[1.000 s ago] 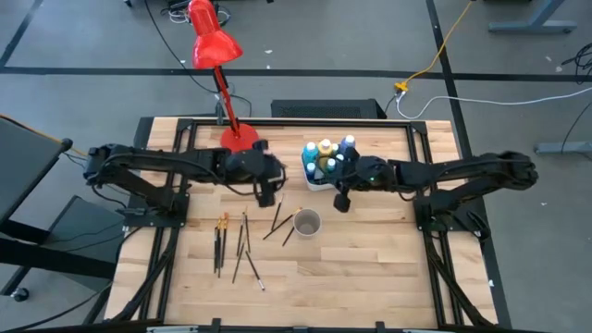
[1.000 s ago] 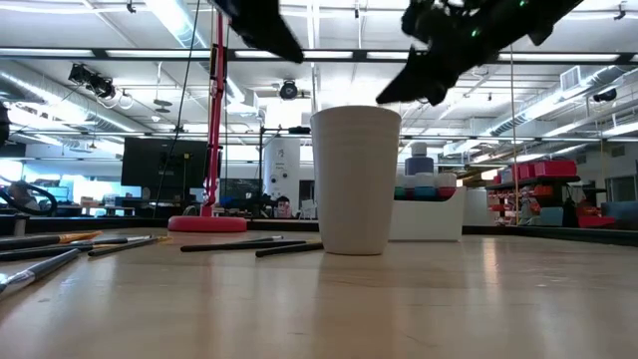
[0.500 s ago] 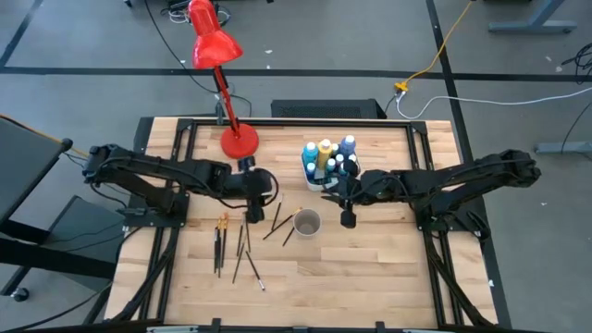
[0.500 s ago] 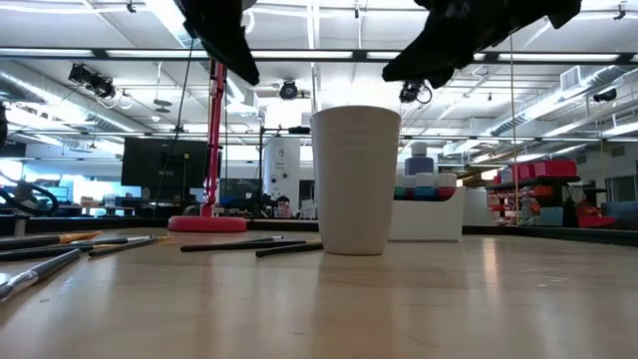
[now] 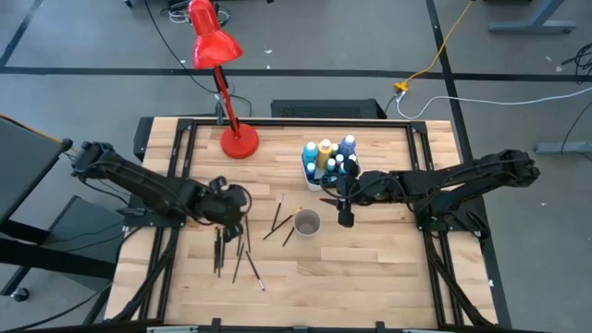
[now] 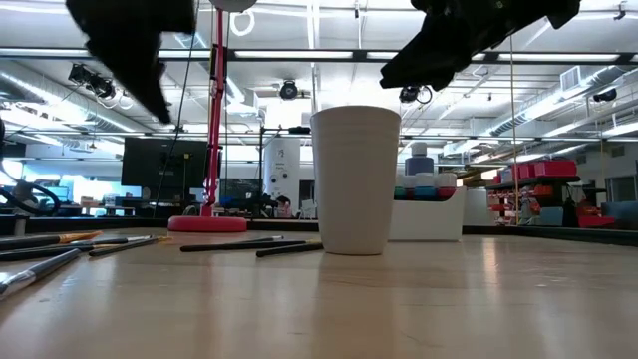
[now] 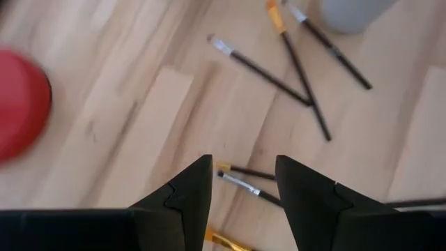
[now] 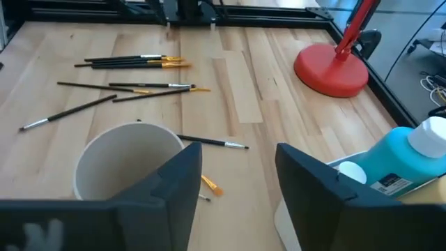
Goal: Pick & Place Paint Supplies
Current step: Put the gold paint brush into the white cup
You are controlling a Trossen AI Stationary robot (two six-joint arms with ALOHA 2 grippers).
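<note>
Several thin brushes lie flat on the wooden table: one group [image 5: 222, 242] near its left-front, a few [image 5: 276, 220] beside a white cup [image 5: 307, 223]. Small paint bottles [image 5: 329, 157] stand in a white tray at the far middle. My left gripper [image 5: 231, 218] hangs open above the left group, and brushes [image 7: 245, 184] show on the table in the gap between its fingers. My right gripper [image 5: 345, 216] hovers open just right of the cup [image 8: 125, 171], above the table, with nothing between its fingers [image 8: 237, 178].
A red desk lamp stands on its round base [image 5: 240, 142] at the far left, its head reaching past the table's far edge. The white bottle tray [image 8: 306, 223] is close beside my right gripper. Bare wood [image 5: 370, 268] lies toward the near right.
My left gripper has swung from beside the lamp base toward the table's near-left, sinking and rolling, and now hangs over the left group of brushes. My right gripper has shifted a little toward the near edge, beside the cup, then kept still.
</note>
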